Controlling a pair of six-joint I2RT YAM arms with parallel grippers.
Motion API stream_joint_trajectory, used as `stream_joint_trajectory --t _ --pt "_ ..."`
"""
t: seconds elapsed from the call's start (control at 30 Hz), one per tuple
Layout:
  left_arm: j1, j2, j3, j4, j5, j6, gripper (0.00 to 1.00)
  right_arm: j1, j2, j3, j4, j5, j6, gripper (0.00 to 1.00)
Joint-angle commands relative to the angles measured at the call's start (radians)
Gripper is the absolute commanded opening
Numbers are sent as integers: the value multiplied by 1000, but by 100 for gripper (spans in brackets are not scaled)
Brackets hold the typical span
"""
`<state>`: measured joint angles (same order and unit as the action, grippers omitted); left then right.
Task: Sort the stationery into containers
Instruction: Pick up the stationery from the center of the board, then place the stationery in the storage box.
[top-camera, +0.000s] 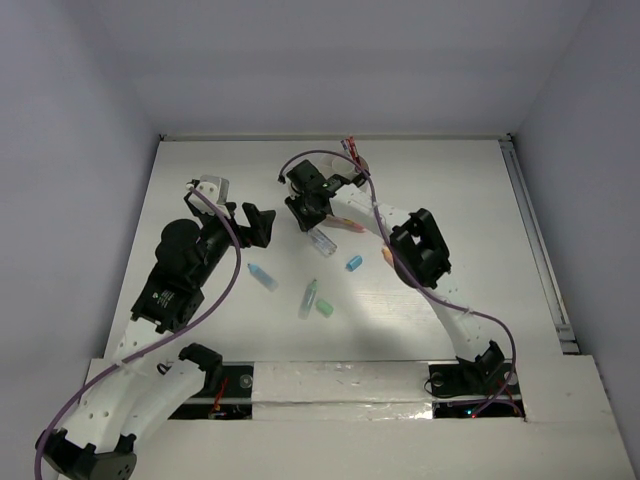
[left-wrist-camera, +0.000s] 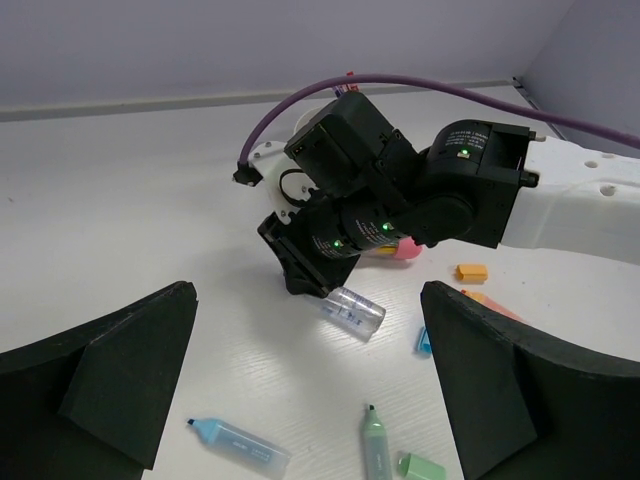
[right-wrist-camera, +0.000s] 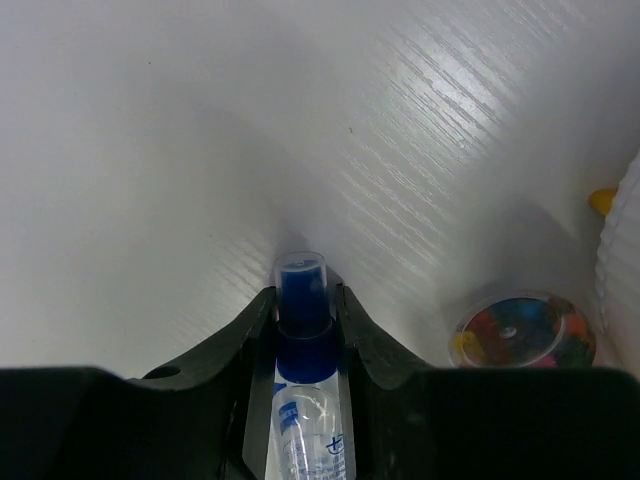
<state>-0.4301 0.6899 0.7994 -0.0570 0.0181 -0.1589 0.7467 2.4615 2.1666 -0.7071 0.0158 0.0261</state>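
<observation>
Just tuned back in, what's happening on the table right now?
The right gripper grips a clear tube with a blue cap, low over the middle of the table. The left gripper hangs wide open beside it, holding nothing. A light blue highlighter, a green highlighter and a small blue piece lie loose, nearer the arm bases, not yet sorted.

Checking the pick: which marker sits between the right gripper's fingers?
The clear marker with a dark blue cap; the pale blue marker and green marker lie loose, nothing gripping them.
</observation>
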Motion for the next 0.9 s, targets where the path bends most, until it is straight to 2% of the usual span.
stream_joint_trajectory --t 0.0,0.1,0.27,0.47,0.63,0.87 --pt "5 -13 11 48 6 -7 94 -3 -18 29 15 -8 5 0" --pt "5 -12 11 48 6 -7 94 -3 -77 15 93 -48 21 0" --pt "5 -9 11 46 6 -7 94 -3 -217 -108 326 -51 57 0" --pt "5 -6 11 46 8 -7 95 -3 -352 -249 589 25 83 0" --pt "5 -6 11 46 11 -8 95 -24 -392 -329 797 117 116 0" --pt "5 0 11 46 11 -5 95 -66 -372 -334 989 217 132 0"
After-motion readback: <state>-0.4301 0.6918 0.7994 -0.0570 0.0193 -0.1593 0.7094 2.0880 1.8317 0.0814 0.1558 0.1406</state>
